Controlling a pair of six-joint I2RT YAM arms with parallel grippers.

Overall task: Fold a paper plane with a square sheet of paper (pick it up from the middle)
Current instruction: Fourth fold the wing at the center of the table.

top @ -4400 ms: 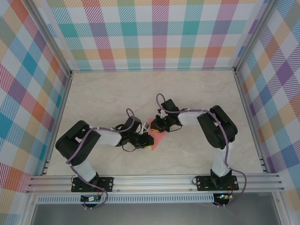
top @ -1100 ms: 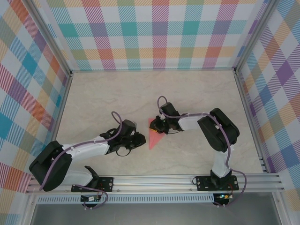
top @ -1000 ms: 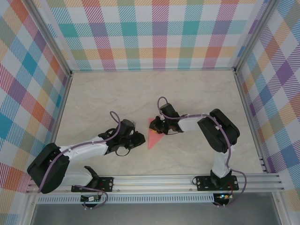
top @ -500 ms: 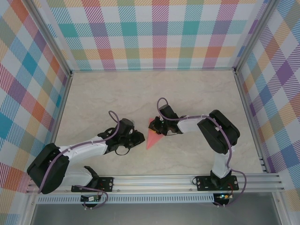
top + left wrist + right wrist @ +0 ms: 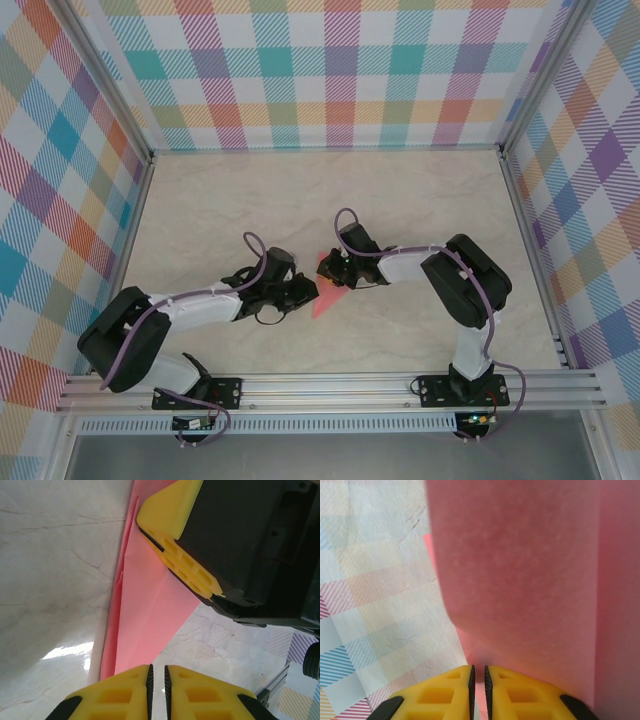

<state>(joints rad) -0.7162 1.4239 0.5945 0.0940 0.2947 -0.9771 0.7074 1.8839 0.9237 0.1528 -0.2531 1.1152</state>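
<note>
From the top external view, a thin salmon-pink sheet of paper point(image 5: 320, 303), folded into a long narrow triangle, lies flat on the beige marbled table point(image 5: 250, 200), about in the middle between the two arms. Its long axis goes from far to near, a little tilted. The sharp tip points to the near side and slightly left, and the wider end is on the far side. The left gripper point(image 5: 308, 290) is at the left long edge of the sheet of paper, and the right gripper point(image 5: 336, 272) is on its right side, close to the far wide end

In the left wrist view, the sheet of paper point(image 5: 145, 615) runs as a long strip away from the camera, with a straight crease along its length and doubled layers at its left edge. The left gripper point(image 5: 157, 677) has its yellow fingers almost together, with a thin slit between them. They stand at the narrow end of the paper, but I cannot tell if paper is caught in the slit. The right gripper point(image 5: 165, 540) lies on the far part of the paper

In the right wrist view, the sheet of paper point(image 5: 520, 570) rises very close before the camera, and pink shows in the narrow gap of the right gripper point(image 5: 477, 677), which is not yet closed on the paper. The table point(image 5: 380, 580) is seen at the left
</note>
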